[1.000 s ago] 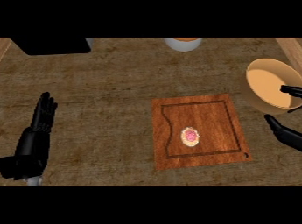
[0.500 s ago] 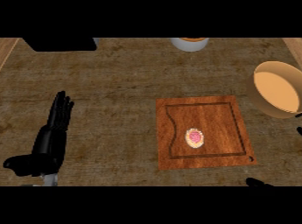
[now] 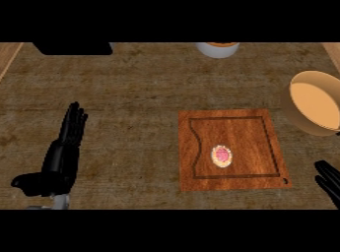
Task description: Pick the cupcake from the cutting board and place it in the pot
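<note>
1. Head view. Board [image 3: 234, 129] lies flat on the counter [image 3: 129, 98] and serves as reference for all places below.
2. Cupcake [image 3: 221, 155] sits on the board, inside the groove, in the near half and a little left of the middle. It has a pink top and a pale rim. Neither hand touches it.
3. Pot [image 3: 296, 118] stands just beside the board's far right corner. I cannot tell whether it touches the board. Its inside is tan.
4. Left hand [image 3: 59, 157] is well left of the board, level with its near half. The fingers are straight and point away, and the thumb is out to the left. The hand is open and grips nothing.
5. Right hand [image 3: 336, 184] is near the board's near right corner, apart from it, at the view's edge. Only fingers show. They are straight and spread, so the hand is open.
6. Cup [image 3: 218, 49] is well beyond the board's far edge and partly cut off.
7. Black block [image 3: 74, 47] is far beyond and left of the board.
</note>
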Tool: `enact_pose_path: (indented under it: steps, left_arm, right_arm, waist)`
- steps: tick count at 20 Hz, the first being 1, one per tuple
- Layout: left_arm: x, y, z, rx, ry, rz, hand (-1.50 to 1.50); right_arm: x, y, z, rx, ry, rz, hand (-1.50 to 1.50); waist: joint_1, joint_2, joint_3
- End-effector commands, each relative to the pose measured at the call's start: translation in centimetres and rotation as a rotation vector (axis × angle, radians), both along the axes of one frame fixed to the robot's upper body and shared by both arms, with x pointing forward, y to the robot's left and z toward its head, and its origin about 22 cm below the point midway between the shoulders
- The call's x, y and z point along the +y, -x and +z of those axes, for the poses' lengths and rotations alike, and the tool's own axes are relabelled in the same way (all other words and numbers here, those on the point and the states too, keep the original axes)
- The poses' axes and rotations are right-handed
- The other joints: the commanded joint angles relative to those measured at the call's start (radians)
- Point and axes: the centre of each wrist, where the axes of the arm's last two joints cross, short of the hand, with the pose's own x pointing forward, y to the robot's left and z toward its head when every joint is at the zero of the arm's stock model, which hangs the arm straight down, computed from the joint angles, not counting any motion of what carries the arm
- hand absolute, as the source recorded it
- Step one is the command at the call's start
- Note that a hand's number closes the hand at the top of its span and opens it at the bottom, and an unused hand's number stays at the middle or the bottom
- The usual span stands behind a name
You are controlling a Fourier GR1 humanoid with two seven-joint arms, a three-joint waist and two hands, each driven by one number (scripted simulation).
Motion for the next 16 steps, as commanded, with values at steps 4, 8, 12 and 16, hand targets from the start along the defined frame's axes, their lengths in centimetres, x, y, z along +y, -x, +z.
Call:
enact_pose_path:
  steps: [4, 8, 12, 16]
  left_arm:
    - [0.1, -0.6, 0.7, -0.009, -0.004, 0.004, 0.00]
    - [0.7, -0.5, 0.3, 0.002, 0.010, -0.016, 0.00]
    - [0.6, -0.9, 0.7, -0.006, 0.018, -0.032, 0.00]
    - [0.0, -1.9, 0.2, -0.010, 0.003, 0.008, 0.00]
  right_arm:
    - [5.5, 1.4, 1.2, 0.183, 0.186, -0.082, -1.50]
    - [8.9, -0.5, 2.9, 0.242, 0.186, -0.103, -1.50]
    - [11.1, -2.5, 1.2, 0.290, 0.247, -0.105, -1.50]
    - [12.4, -5.1, 0.4, 0.377, 0.313, -0.175, -1.50]
  waist:
    - [0.007, 0.000, 0.002]
    - [0.010, 0.000, 0.004]
    - [0.009, -0.001, 0.005]
    - [0.010, 0.001, 0.005]
